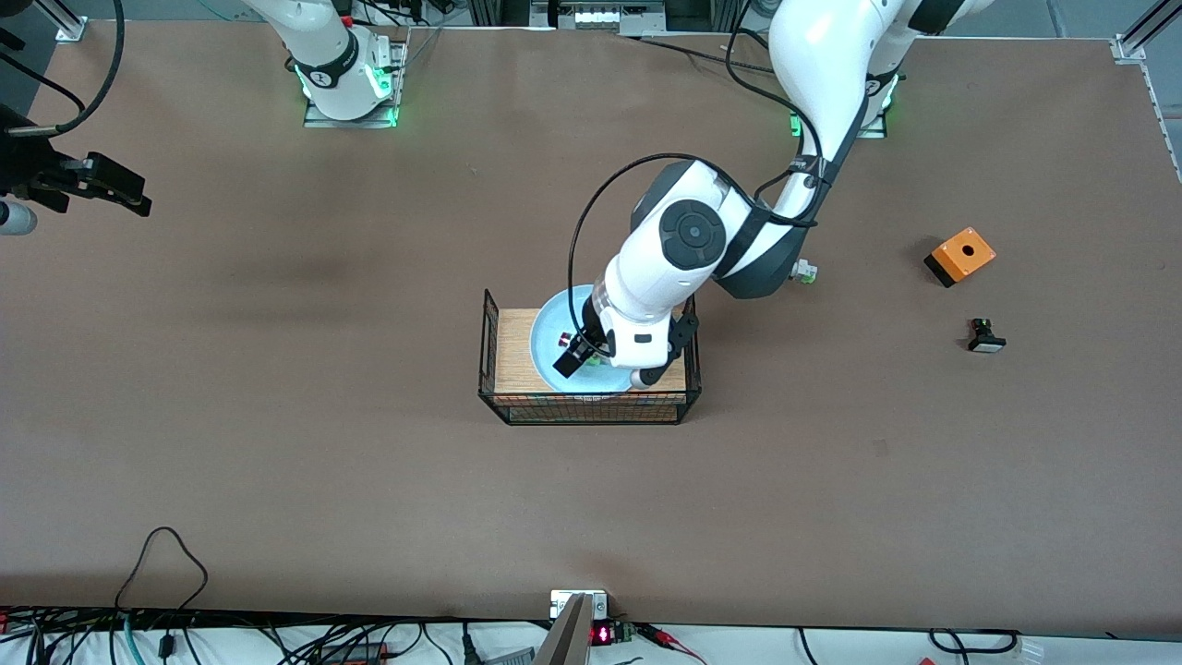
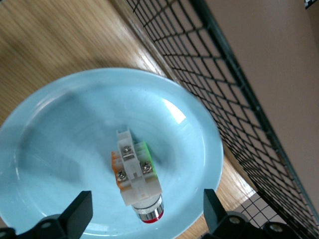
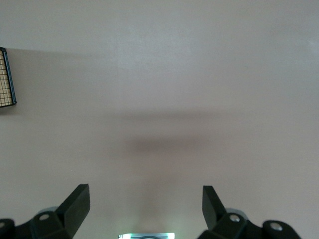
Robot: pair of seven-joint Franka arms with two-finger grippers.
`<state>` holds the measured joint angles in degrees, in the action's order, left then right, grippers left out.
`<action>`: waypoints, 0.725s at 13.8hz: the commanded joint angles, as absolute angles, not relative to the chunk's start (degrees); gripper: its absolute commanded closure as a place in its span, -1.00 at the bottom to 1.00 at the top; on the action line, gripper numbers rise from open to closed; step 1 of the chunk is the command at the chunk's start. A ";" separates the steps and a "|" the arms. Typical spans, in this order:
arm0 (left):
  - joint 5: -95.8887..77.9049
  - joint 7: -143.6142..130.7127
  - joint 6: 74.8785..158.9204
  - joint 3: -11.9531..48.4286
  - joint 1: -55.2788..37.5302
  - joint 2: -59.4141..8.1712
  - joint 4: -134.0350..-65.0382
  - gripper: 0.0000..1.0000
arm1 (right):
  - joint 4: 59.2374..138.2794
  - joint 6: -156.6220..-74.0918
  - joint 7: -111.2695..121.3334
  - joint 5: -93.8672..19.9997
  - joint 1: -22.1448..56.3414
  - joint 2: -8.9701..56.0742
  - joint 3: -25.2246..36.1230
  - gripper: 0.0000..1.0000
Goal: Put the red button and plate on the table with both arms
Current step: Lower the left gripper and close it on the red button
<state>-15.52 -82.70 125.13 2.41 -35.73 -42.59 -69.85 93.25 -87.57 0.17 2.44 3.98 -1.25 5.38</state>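
Front view: no readable writing

Brown table (image 1: 277, 443): wire basket (image 1: 588, 406), orange box (image 1: 960, 256), black part (image 1: 984, 336).

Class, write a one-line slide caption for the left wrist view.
Open left tool poised over the red button lying on the light blue plate inside the wire basket.

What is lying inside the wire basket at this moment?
The wire basket holds the light blue plate, and the red button lies on it. The open left gripper hovers over the button. In the front view, the arm covers much of the plate.
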 commanded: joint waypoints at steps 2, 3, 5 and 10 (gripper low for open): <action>-8.97 -89.72 125.42 1.58 -37.70 -42.80 -70.05 -0.44 | 92.72 -87.36 0.53 1.58 3.69 -1.23 5.36 -1.00; -8.70 -90.17 125.42 1.58 -37.71 -43.24 -69.96 -0.12 | 92.72 -87.36 0.53 1.58 3.69 -1.23 5.36 -1.00; -8.70 -90.18 125.33 1.49 -37.62 -43.33 -70.05 0.20 | 92.72 -87.36 0.53 1.58 3.69 -1.23 5.36 -1.00; -8.53 -90.17 123.67 1.58 -37.36 -42.63 -70.05 0.38 | 92.72 -87.36 0.44 1.41 3.61 -1.23 5.45 -1.00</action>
